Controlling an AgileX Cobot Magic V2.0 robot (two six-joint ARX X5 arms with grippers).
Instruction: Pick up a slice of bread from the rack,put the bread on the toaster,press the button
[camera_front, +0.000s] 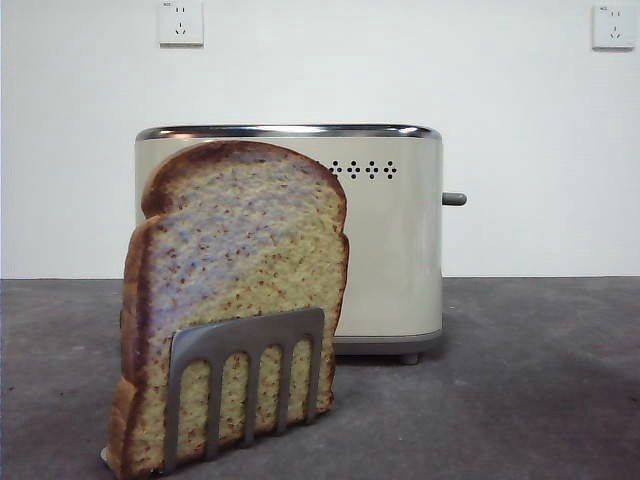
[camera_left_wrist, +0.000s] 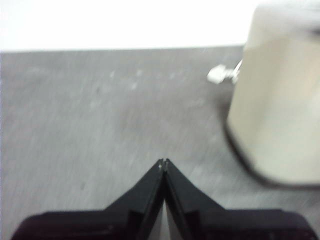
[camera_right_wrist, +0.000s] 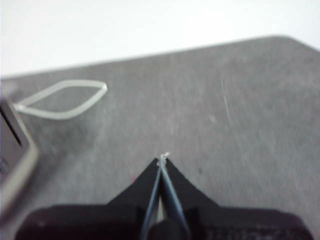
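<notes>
- Golden-tan, the slice of bread (camera_front: 235, 300) stands upright in the rack (camera_front: 245, 385), just in front of the toaster (camera_front: 390, 240).
- Nothing of the task looks done: bread unlifted, toaster top bare, lever (camera_front: 454, 199) not pressed.
- Left gripper (camera_left_wrist: 163, 162) hangs over the table (camera_left_wrist: 100, 110) near the toaster, jaws together on nothing.
- Right gripper (camera_right_wrist: 163, 159) likewise pinched together, empty, over bare table.
</notes>
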